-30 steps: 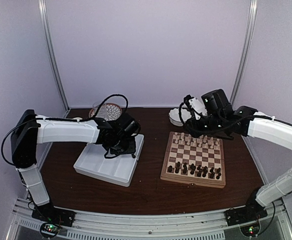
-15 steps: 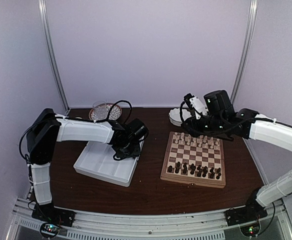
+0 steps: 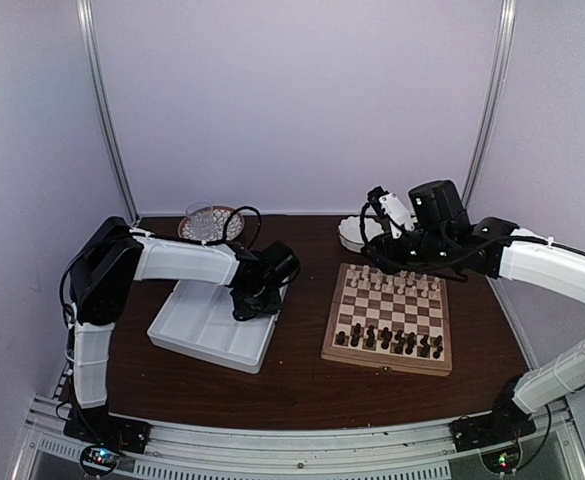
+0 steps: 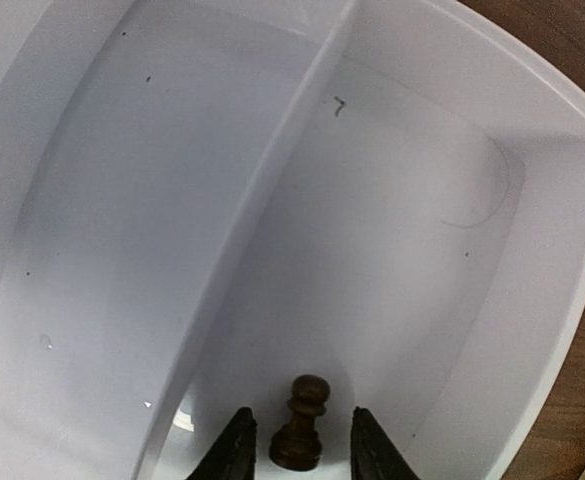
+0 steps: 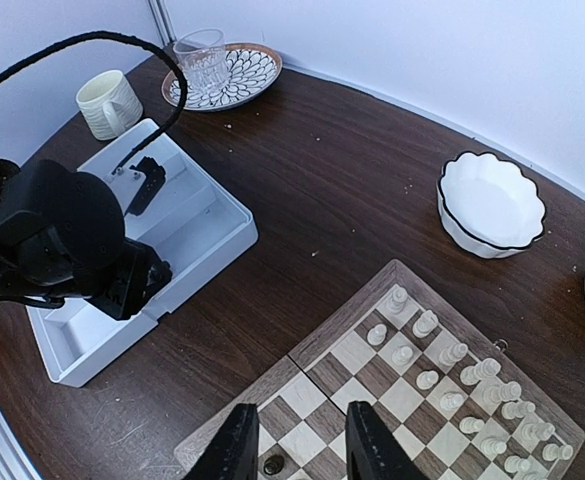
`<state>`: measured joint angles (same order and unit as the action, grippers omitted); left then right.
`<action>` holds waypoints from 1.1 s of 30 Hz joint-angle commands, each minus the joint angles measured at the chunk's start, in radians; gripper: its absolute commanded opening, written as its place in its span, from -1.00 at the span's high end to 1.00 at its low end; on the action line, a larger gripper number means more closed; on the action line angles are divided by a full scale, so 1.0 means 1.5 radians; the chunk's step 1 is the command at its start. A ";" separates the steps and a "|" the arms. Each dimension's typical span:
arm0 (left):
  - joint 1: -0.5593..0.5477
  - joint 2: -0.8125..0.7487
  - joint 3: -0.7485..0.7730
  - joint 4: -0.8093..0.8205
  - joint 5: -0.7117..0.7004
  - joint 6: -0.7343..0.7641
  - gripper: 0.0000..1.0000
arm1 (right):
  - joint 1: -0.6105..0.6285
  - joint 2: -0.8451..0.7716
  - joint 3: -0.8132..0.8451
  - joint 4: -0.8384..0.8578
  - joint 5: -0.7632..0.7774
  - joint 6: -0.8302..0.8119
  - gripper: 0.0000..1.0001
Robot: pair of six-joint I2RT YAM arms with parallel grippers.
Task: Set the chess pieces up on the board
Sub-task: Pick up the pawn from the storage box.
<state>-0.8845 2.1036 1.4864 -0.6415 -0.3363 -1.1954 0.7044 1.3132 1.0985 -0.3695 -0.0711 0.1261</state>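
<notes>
One dark pawn (image 4: 298, 432) lies on its side between the left fingers (image 4: 238, 448); they are spread to either side of its base, a sliver of white floor showing on both flanks, not yet pinching; its long axis is square to the closing line; it sits in a corner compartment of the white tray (image 4: 272, 200), just beside the divider; the left arm is much the nearer; the right fingers (image 5: 240, 440) hang spread, nothing seen between them, over a corner of the board (image 3: 390, 312), which lies right of the tray on the tabletop (image 3: 292, 395).
</notes>
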 commanded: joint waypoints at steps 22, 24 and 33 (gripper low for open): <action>-0.030 -0.171 -0.106 0.035 -0.071 0.184 0.87 | -0.002 0.016 0.035 -0.017 -0.108 0.014 0.23; -0.031 -0.211 -0.132 0.045 -0.092 0.214 0.87 | -0.002 0.026 0.054 -0.031 -0.136 0.021 0.24; -0.031 -0.363 -0.328 0.305 0.010 0.504 0.87 | 0.001 0.132 0.122 -0.009 -0.313 0.093 0.22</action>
<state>-0.9321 1.6203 1.0916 -0.4274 -0.4290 -0.7166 0.7048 1.4288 1.2297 -0.4065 -0.3775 0.1936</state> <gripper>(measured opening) 0.121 0.393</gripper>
